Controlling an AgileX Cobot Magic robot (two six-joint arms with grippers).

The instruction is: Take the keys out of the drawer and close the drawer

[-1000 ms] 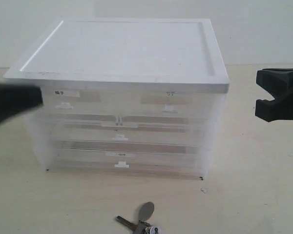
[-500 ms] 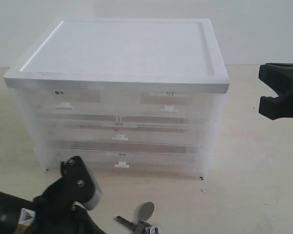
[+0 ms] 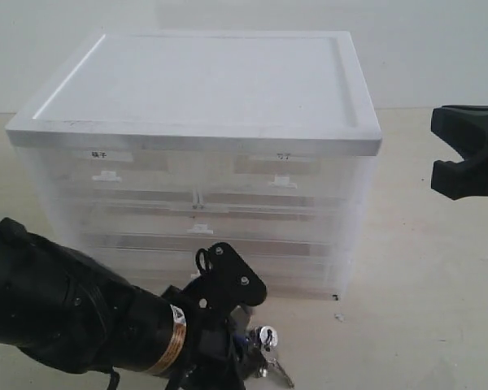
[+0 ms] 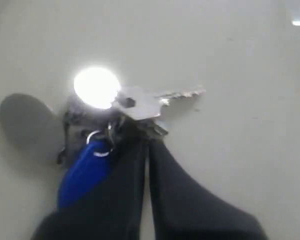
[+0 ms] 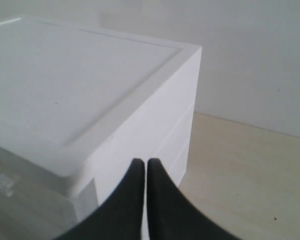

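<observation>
Near the front edge of the worktop (image 3: 423, 325), the keys (image 4: 135, 102) are touched by the closed left gripper (image 4: 147, 137); the right gripper (image 5: 142, 162) is shut on nothing.

My keys (image 4: 135, 102) lie flat on the table (image 4: 250, 55) before the cabinet: silver blades, a blue fob and a grey oval tag, with my left fingers (image 4: 122, 175) pinched together at the ring. The drawer (image 3: 106, 166), top left, translucent with a small black-lettered white label, sits fully shut.

Soft, even light, slightly blurred (one white glare on the keys (image 4: 140, 102)).
</observation>
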